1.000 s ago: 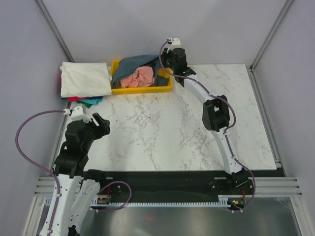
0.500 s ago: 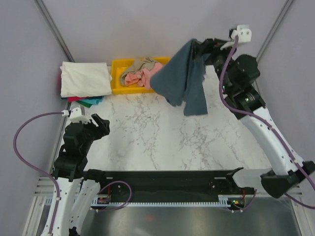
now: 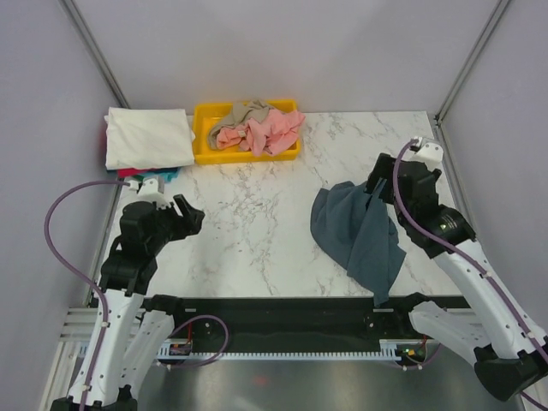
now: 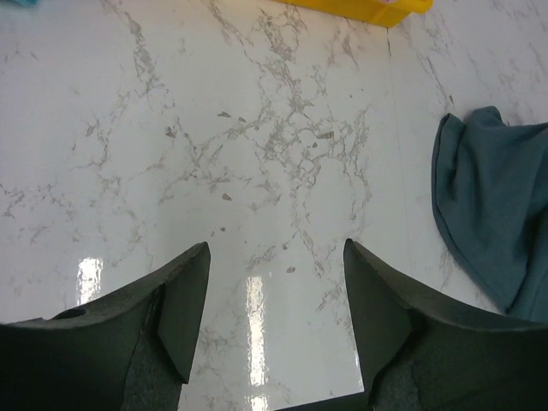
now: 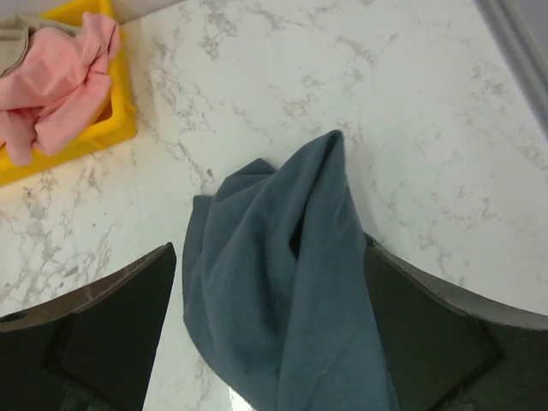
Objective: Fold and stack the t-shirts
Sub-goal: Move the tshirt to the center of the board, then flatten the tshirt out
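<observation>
The slate-blue t-shirt [image 3: 355, 235] is lying in a loose, crumpled heap on the right part of the table [image 3: 257, 223], and one tail of it is reaching the near edge. It is resting on open marble, well apart from the other things. I judge this is because a large shirt is needing free room for spreading and folding.

The right pincer [image 5: 267, 257] is hovering directly over the heap with its fingers spread wide, one on each side of the cloth. It is not pinching anything. The left pincer [image 4: 276, 248] is also standing spread and empty over bare marble to the left, probably waiting to take a corner.

At the far edge, the yellow bin [image 3: 205, 154] is holding a salmon-pink shirt [image 3: 265, 133] and a tan shirt [image 3: 248, 111], both unfolded. Just beside it, the folded cream-white shirt [image 3: 145, 137] is sitting on top of the stack – there the finished pieces are being collected.
</observation>
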### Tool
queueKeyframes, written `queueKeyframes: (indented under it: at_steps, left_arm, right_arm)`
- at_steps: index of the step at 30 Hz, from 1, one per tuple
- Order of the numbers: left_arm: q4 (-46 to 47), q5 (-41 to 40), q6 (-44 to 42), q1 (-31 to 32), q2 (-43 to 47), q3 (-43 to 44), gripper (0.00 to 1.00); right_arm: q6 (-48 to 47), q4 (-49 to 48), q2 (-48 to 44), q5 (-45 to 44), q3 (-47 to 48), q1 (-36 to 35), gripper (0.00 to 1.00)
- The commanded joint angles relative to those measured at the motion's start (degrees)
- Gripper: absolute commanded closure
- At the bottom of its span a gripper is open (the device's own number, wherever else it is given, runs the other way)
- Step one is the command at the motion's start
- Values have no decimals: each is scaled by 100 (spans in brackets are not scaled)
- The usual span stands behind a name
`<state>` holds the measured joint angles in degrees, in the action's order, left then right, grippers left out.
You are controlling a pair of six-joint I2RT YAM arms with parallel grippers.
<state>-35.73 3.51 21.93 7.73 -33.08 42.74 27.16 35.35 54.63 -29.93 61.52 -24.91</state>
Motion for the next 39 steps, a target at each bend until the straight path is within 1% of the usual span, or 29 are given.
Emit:
queueKeyframes:
  at_steps: [1,3,5,7,9,13,14,16,17,22,24,25,26,28,29,30,31,32,33,34,35,36,37,38,39]
  left_arm:
    - [259,510,-233,-17,-172,68,30]
    - [268,607,-268,-17,-321,85,31]
    - [285,634,-277,-17,-348,77,31]
    - [294,642,-277,-17,-322,59,31]
    - [329,669,-277,-17,-287,33,31]
    - [347,713,-286,-17,-339,24,31]
    - [356,721,-295,-17,-339,15,31]
    - [364,739,-295,-17,-339,24,31]
    - [365,756,-295,-17,-331,15,31]
    - [400,801,-304,-17,-269,-3,31]
    - [408,818,-295,-17,-252,-11,31]
    - [417,818,-295,-17,-243,-11,31]
    - [417,818,-295,-17,-225,-11,31]
    - [426,827,-295,-17,-199,-20,31]
    - [426,827,-295,-17,-173,-20,31]
    - [435,827,-295,-17,-164,-29,30]
    - [435,827,-295,-17,-155,-29,30]
    - [435,827,-295,-17,-129,-38,30]
    - [444,810,-295,-17,-120,-38,30]
    - [435,801,-304,-17,-102,-38,30]
    - [435,792,-304,-17,-85,-46,30]
    - [435,774,-304,-17,-58,-38,30]
    - [435,765,-304,-17,-41,-38,30]
    - [426,731,-312,-17,-23,-46,30]
    - [426,722,-312,-17,20,-47,30]
  right_arm:
    - [694,228,197,830,-736,-41,2]
    - [817,-44,380,1138,-1209,-67,2]
    - [835,-212,626,1401,-1361,-93,2]
    - [757,-651,776,1656,-1423,-260,2]
    - [730,-819,1136,1702,-1205,-583,2]
    - [695,-811,2076,1605,-703,-831,2]
    - [677,-811,2452,1605,-624,-875,4]
    - [677,-784,2832,1587,-387,-998,6]
    - [694,-784,3164,1570,-325,-1042,8]
    - [730,-697,3993,1403,-61,-1218,11]
    - [695,-696,4327,1411,0,-1227,16]
    - [686,-688,4415,1420,27,-1227,21]
    - [660,-688,4546,1411,53,-1245,34]
    - [624,-696,4626,1420,115,-1262,48]
    - [615,-696,4731,1446,150,-1262,61]
    - [598,-696,4793,1499,211,-1288,67]
    - [537,-688,4898,1534,255,-1315,83]
    - [501,-662,4925,1578,430,-1341,91]
    - [458,-618,4934,1709,553,-1437,97]
    - [274,-591,4856,1771,720,-1525,100]
    - [159,-539,4751,1815,913,-1613,100]
    - [54,-390,4645,1894,1385,-1814,100]
    - [-69,-302,4531,1903,1642,-1912,100]
    - [-105,-118,4269,1903,2132,-1991,100]
    - [-105,-38,4136,1912,2337,-2122,100]
